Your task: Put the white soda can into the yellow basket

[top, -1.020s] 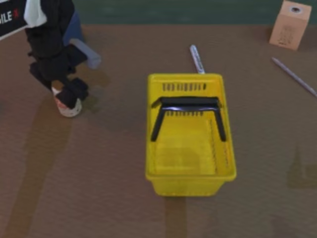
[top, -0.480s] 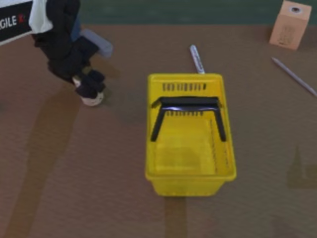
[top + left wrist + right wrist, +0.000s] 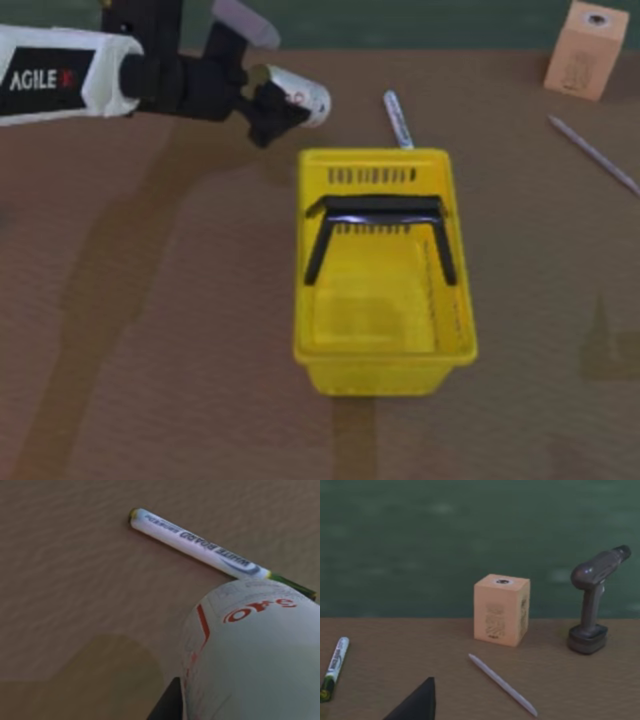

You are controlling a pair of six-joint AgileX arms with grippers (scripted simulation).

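Left tool (image 3: 275, 108): clenched on the white soda can (image 3: 300, 98), carried tilted above the desk (image 3: 150, 320), just off the yellow basket's (image 3: 384, 372) far left corner and not over its opening.
White soda can: gripped near its base; its red logo shows in the left wrist view (image 3: 250, 650), with the whiteboard marker (image 3: 197, 544) lying on the desk beyond it.
Yellow basket: stands at the middle of the desk, black handle (image 3: 378, 212) folded across its far half, interior empty.
Whiteboard marker: lies just behind the basket's far rim (image 3: 397, 119).
Orange box (image 3: 586, 48): well right of the basket, at the far edge.
Thin stick (image 3: 592, 153): right of the basket, near the orange box.
Drill (image 3: 592, 605): right of the orange box in the right wrist view.
Right tool: only a dark fingertip (image 3: 415, 702) shows; cannot tell its state.
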